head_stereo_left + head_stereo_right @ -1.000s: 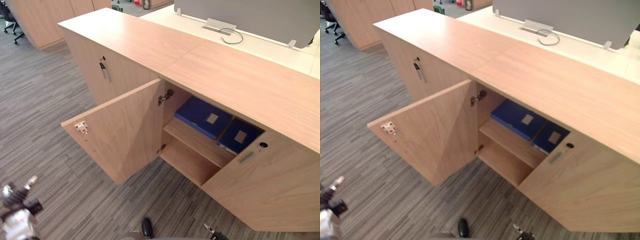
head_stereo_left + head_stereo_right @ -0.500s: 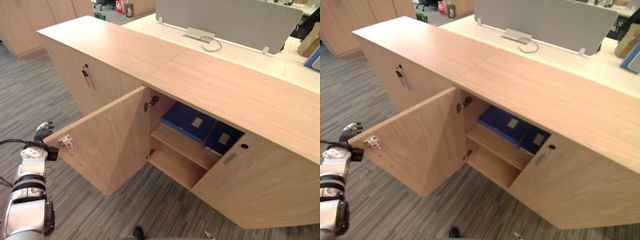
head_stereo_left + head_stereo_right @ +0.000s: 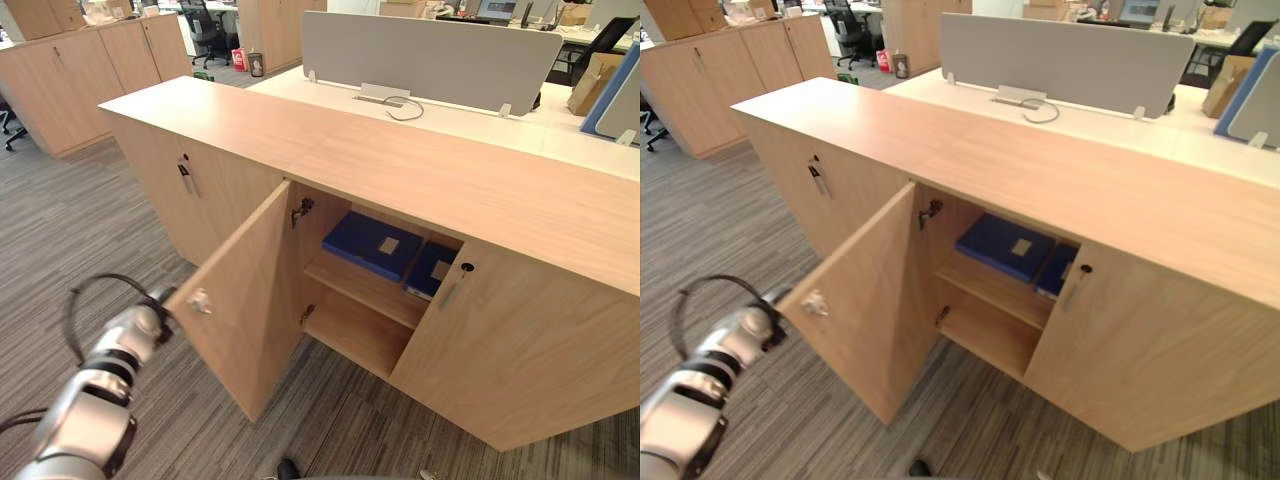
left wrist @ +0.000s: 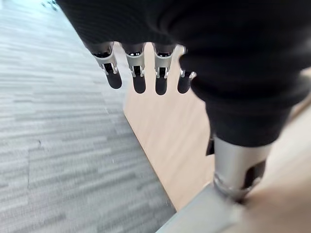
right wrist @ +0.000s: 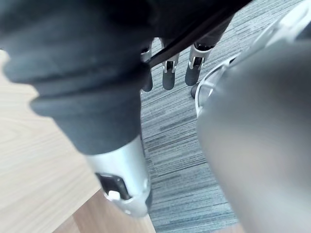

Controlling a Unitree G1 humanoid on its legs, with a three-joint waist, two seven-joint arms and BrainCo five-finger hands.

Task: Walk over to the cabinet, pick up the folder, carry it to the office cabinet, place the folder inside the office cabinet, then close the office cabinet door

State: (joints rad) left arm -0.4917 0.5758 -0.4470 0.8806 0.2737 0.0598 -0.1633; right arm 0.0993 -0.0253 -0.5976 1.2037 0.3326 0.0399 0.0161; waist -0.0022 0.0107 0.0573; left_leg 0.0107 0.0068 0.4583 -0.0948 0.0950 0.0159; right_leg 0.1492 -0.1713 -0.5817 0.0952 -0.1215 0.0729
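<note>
The low wooden office cabinet (image 3: 420, 165) stands before me with its left door (image 3: 250, 300) swung partly out. A blue folder (image 3: 378, 243) lies flat on the upper shelf inside, and a second blue folder (image 3: 432, 270) lies beside it, half hidden by the shut right door (image 3: 510, 350). My left hand (image 3: 160, 305) is at the outer edge of the open door, by its latch (image 3: 200, 300). The left wrist view has its fingers (image 4: 138, 77) straight, with the door's wood just past them. My right hand (image 5: 167, 73) hangs open over the carpet and holds nothing.
A white desk with a grey divider panel (image 3: 430, 45) runs behind the cabinet. More wooden cabinets (image 3: 60, 70) and an office chair (image 3: 205, 25) stand at the far left. Grey striped carpet (image 3: 60, 220) lies in front and to the left.
The camera has risen and shifted. My left arm has swung right to the door's outer edge, and the door stands narrower to the cabinet than before.
</note>
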